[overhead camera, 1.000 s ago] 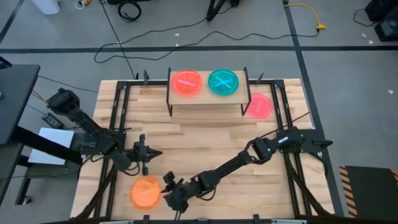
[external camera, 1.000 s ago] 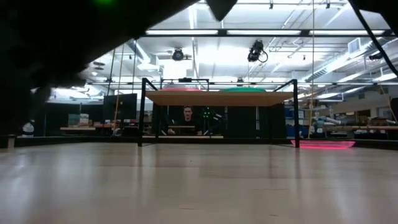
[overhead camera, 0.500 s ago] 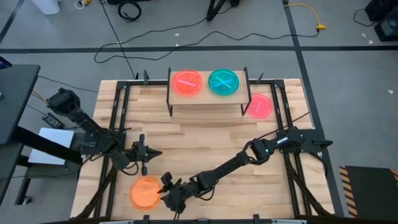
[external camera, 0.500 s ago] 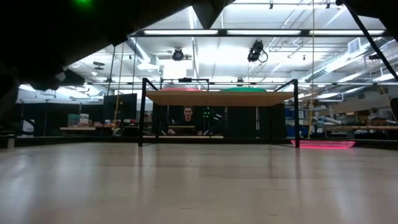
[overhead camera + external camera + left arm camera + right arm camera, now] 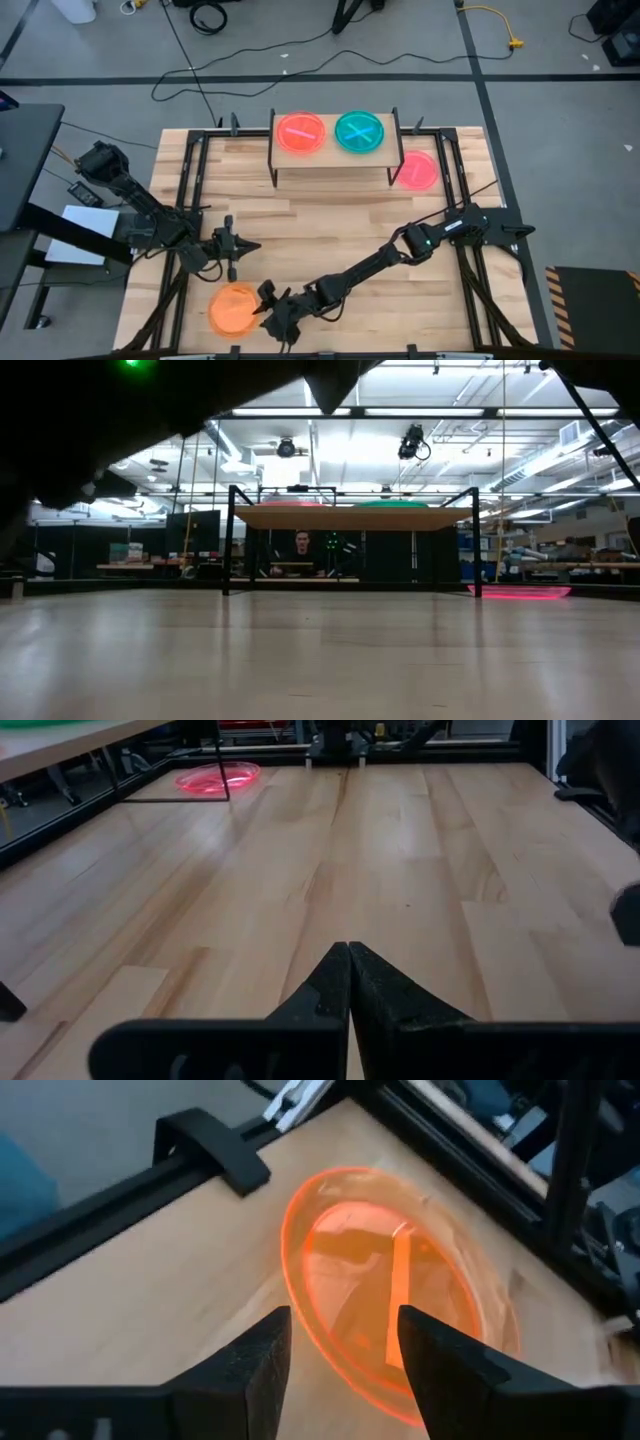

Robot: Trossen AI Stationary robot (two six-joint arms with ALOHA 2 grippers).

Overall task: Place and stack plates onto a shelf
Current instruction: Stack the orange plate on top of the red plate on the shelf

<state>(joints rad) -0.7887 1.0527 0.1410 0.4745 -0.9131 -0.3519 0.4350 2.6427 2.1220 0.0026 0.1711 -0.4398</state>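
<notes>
Right wrist view shows the right gripper (image 5: 340, 1342) open, fingers straddling the orange plate's (image 5: 400, 1320) rim to grasp it. Left gripper (image 5: 348, 982) waits closed, mid-table

Bare tabletop (image 5: 330, 225) lies open between the shelf (image 5: 330, 160) and both arms' tools.

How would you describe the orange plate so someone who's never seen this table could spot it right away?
Start at the butcher-block table and go to its near edge, on the left arm's side, far from the shelf. There the orange plate lies flat on the wood, with the right hand open at its rim. It is the only orange plate; the others are pink-red or teal.
</notes>
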